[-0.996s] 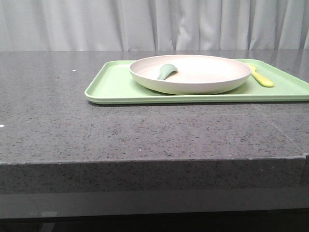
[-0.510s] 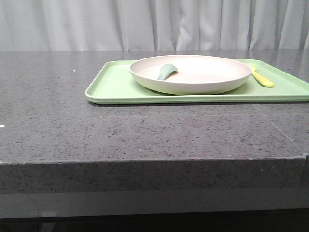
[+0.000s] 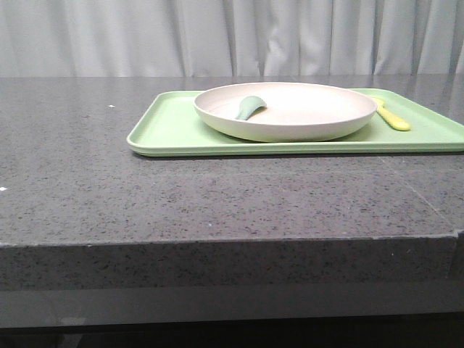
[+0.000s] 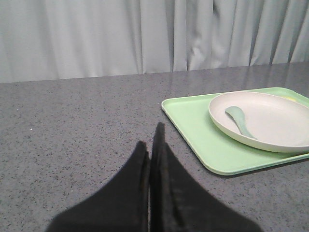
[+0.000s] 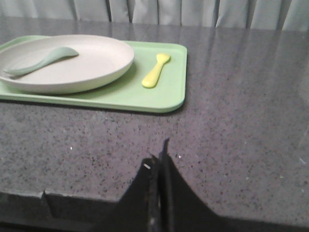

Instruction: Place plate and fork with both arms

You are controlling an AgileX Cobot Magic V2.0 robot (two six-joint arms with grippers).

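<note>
Right wrist view | fork (image 5: 156,71) long axis runs beside plate (image 5: 104,60), on tray (image 5: 159,99) | left gripper (image 4: 152,145), right gripper (image 5: 159,154) both closed, empty

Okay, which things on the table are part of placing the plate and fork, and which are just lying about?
Part of the job:
plate, on the tray
fork, pale yellow, on the tray beside the plate

Just lying about:
grey-green utensil, lying in the plate
light green tray, under everything

I find no readable text, label, brand, number or sign in any of my camera views. The plate (image 3: 290,110), the fork (image 5: 155,70) and the green tray (image 3: 174,130) carry no markings.
</note>
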